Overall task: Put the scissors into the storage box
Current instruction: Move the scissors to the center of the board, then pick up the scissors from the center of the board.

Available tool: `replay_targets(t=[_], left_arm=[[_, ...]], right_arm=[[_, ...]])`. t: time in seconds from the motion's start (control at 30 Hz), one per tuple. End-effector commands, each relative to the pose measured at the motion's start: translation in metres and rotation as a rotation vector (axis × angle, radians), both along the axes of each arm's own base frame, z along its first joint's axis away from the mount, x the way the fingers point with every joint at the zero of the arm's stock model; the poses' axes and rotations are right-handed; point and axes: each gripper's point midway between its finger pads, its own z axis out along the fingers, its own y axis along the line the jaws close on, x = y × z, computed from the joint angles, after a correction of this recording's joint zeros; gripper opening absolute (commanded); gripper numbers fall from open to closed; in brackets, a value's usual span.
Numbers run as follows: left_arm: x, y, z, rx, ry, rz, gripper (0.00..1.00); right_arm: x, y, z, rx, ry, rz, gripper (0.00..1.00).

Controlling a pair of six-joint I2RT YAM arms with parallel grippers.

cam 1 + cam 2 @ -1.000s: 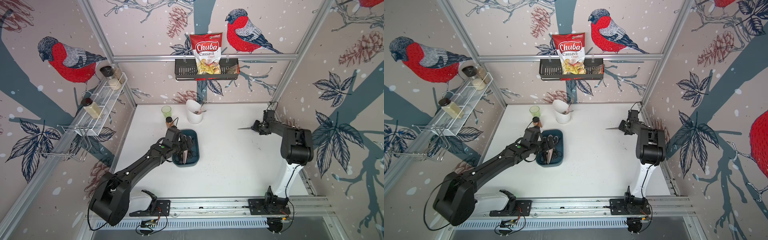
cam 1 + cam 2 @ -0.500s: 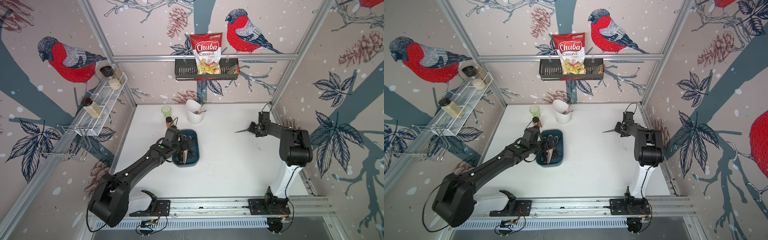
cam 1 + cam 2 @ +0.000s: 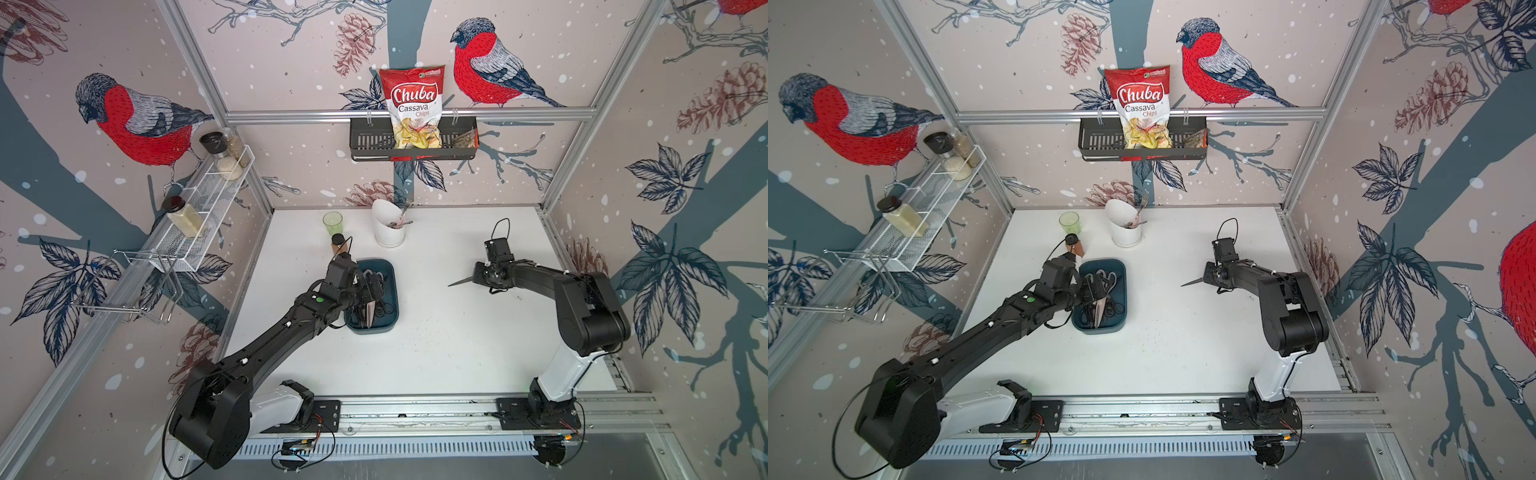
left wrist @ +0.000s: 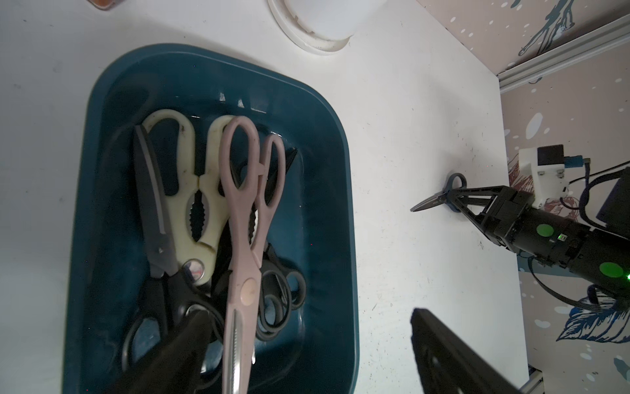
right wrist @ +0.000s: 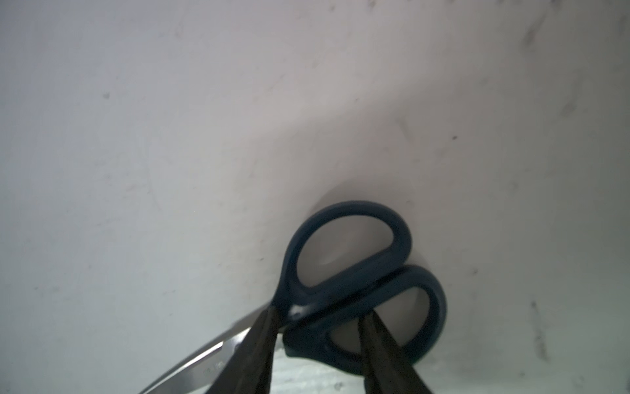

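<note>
One dark-blue-handled pair of scissors lay unclamped between the right gripper's part-open fingers, blades shut and pointing toward the box, well apart from it, on the white table with that arm stretched out level. In the teal box lay one cream pair, one pinkish pair and black-handled ones too tangled to count. The left gripper hung over the box, fingers wide apart, holding nothing.

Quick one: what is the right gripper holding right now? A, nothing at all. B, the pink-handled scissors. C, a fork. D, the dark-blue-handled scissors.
A: the right wrist view shows the right gripper with its fingers part open around, not clamped on, the handles of the dark-blue-handled scissors.
</note>
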Motion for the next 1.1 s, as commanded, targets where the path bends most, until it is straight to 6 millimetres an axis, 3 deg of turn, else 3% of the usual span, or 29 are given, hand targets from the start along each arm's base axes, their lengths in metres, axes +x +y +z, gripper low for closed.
replay_targets(t=[0.0,0.2,0.37,0.53,0.63,0.93,1.07], left_arm=[[0.0,0.001,0.003,0.004,-0.026,-0.005,0.96],[-0.001,0.003,0.006,0.002,-0.034,0.002,0.96],[0.0,0.003,0.009,0.003,-0.043,0.0,0.96],[0.001,0.002,0.01,-0.002,-0.047,0.002,0.96],[0.0,0.002,0.008,-0.006,-0.045,0.0,0.96],[-0.003,0.008,0.004,0.017,-0.054,0.009,0.95],[-0.006,0.01,0.003,0.023,-0.053,0.011,0.95]], right_arm=[[-0.052,0.005,-0.021,-0.106,0.185,0.099,0.44],[-0.066,0.02,-0.01,-0.194,0.19,0.21,0.43],[-0.05,0.018,0.018,-0.145,0.162,0.143,0.43],[-0.029,0.033,0.049,-0.01,0.124,-0.012,0.44],[-0.026,0.038,0.046,-0.005,0.135,-0.07,0.44],[-0.038,0.023,0.016,-0.118,0.253,-0.224,0.41],[-0.035,0.021,0.021,-0.101,0.201,-0.272,0.4]])
